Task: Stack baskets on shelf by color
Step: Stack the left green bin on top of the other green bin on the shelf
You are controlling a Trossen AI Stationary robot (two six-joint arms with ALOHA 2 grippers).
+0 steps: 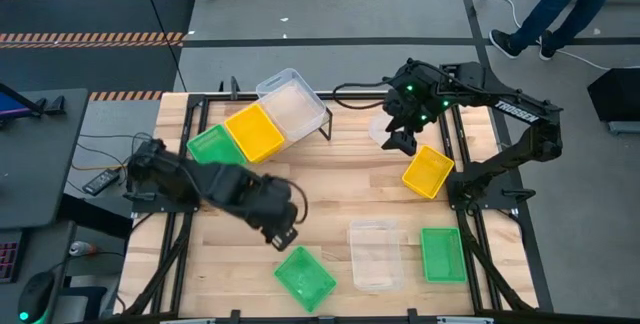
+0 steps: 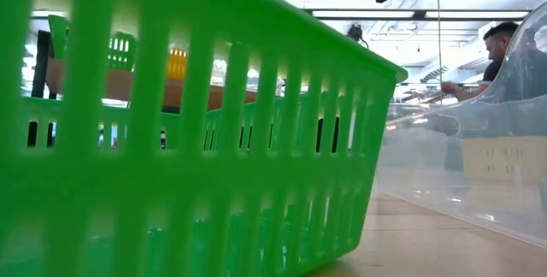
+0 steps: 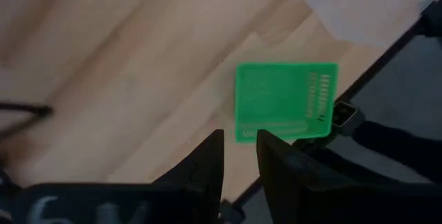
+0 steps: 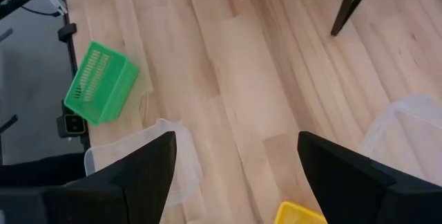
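Baskets are spread over the slatted tabletop (image 1: pixel 330 189), and only three are on the shelf (image 1: pixel 262 124) at the far left corner: a green one (image 1: pixel 212 145), a yellow one (image 1: pixel 254 132) and a clear one (image 1: pixel 293 106), side by side. Loose baskets lie elsewhere: a green basket (image 1: pixel 305 276) at the near edge, a clear basket (image 1: pixel 376 254) and another green basket (image 1: pixel 441 254) toward the near right corner, and a yellow basket (image 1: pixel 428 171) near the right edge. My left gripper (image 3: pixel 239 156) hovers over the table above the near green basket, its fingers close together with only a narrow gap and nothing between them. My right gripper (image 4: pixel 235 165) hangs near the far right, jaws wide apart and empty, just beside the yellow basket. I judge that the left fingers are far enough apart to take a basket wall, so a descent now could bring them astride it. The low view is almost filled by the green basket's wall, and of my arms only the right gripper shows, at the top edge; only the high view shows the shelf and all positions.
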